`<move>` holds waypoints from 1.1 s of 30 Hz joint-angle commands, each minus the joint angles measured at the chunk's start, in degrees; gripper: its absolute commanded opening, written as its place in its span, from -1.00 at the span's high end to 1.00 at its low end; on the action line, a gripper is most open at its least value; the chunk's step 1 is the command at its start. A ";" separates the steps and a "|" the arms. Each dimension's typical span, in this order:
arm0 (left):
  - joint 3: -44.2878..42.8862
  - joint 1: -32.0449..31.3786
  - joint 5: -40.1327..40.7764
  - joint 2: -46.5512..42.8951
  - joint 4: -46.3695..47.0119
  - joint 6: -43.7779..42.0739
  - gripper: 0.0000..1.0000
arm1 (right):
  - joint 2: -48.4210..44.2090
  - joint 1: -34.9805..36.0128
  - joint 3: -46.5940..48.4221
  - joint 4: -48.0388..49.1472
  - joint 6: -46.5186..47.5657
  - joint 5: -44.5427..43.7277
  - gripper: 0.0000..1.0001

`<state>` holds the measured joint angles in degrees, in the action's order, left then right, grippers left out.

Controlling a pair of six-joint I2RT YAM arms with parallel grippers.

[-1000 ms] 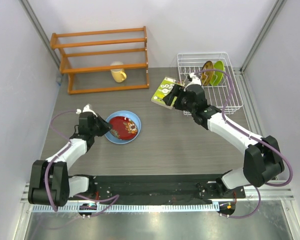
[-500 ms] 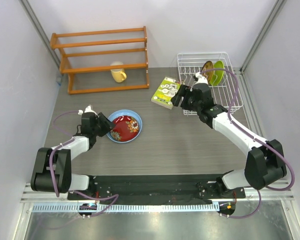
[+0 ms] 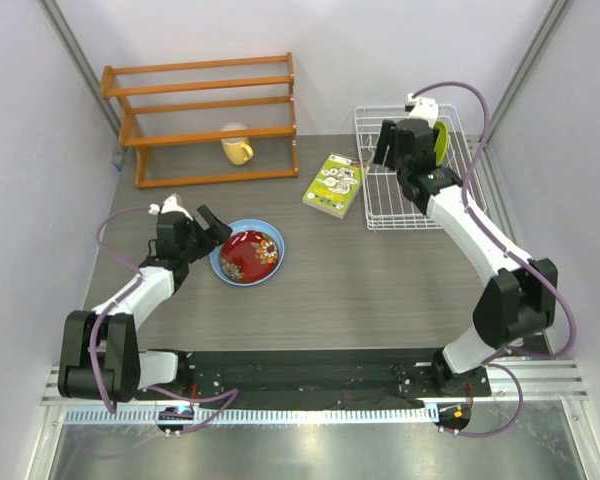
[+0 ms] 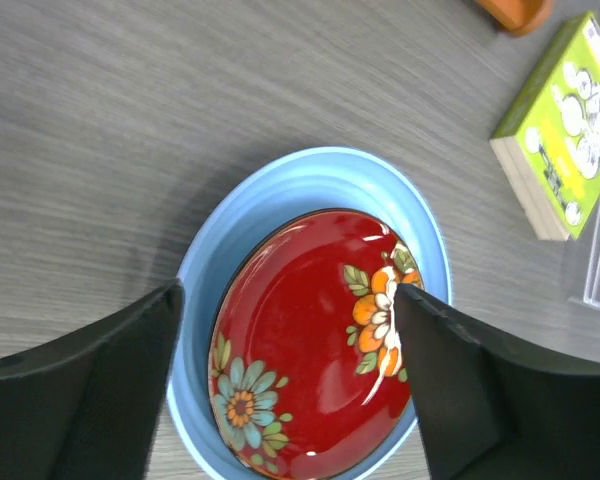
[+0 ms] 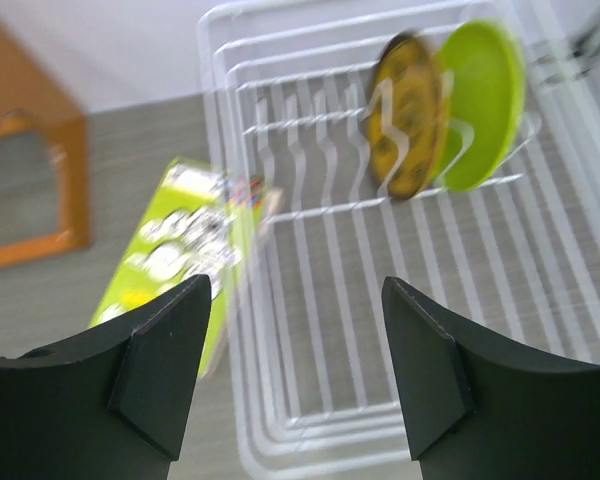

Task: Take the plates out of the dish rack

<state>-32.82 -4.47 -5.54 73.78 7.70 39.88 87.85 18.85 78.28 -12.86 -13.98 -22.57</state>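
The dark red patterned plate (image 3: 251, 254) (image 4: 305, 345) lies inside the light blue plate (image 3: 271, 236) (image 4: 280, 185) on the table's left side. My left gripper (image 3: 211, 234) (image 4: 290, 300) is open, with both fingers above the back-left edge of the stacked plates and nothing in its grasp. The white wire dish rack (image 3: 427, 206) (image 5: 310, 300) stands at the back right. In it the amber plate (image 5: 408, 115) and the lime green plate (image 3: 440, 143) (image 5: 480, 100) stand upright side by side. My right gripper (image 3: 388, 152) (image 5: 295, 300) hovers open and empty over the rack's left part.
A green book (image 3: 335, 185) (image 4: 565, 130) (image 5: 180, 250) lies just left of the rack. The orange wooden shelf rack (image 3: 205, 120) stands at the back left, with a yellow mug (image 3: 237, 148) at its foot.
My left gripper has opened and let go of the red plate, which now lies flat in the blue one. The right arm swung from over the book back to above the rack.
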 commanded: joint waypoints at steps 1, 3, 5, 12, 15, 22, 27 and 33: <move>-2.60 0.08 1.32 -3.99 -1.72 -0.59 -0.99 | 7.76 -3.55 7.57 2.05 9.49 -11.17 -0.50; -5.32 0.08 1.06 -3.73 -5.32 -1.46 -0.99 | 12.66 -4.61 9.08 4.77 12.30 -12.23 -0.50; -7.68 0.08 -0.17 -3.03 -7.52 -2.26 -0.99 | 16.36 -6.63 13.64 5.04 13.53 -13.73 -0.50; -10.51 -0.01 -2.90 -5.40 -9.20 -4.55 -0.99 | 30.77 -11.38 26.64 4.78 15.47 -9.08 -0.50; -11.04 -0.01 -3.34 -6.10 -9.11 -4.55 -0.99 | 34.13 -12.08 31.12 4.25 16.87 -7.76 -0.48; -11.30 -0.01 -2.11 -5.66 -8.76 -5.16 -0.99 | 42.56 -13.14 38.61 2.76 18.11 -5.03 -0.13; -11.30 -0.01 -2.19 -4.35 -8.67 -5.25 -0.99 | 44.68 -13.58 40.81 1.79 17.85 -4.68 -0.05; -11.13 -0.01 -2.19 -4.70 -8.76 -5.51 -0.99 | 45.83 -14.10 41.60 1.61 18.28 -5.73 -0.04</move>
<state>-41.98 -4.47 -7.51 69.41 -1.23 35.46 133.29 5.30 116.90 -11.60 3.40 -28.14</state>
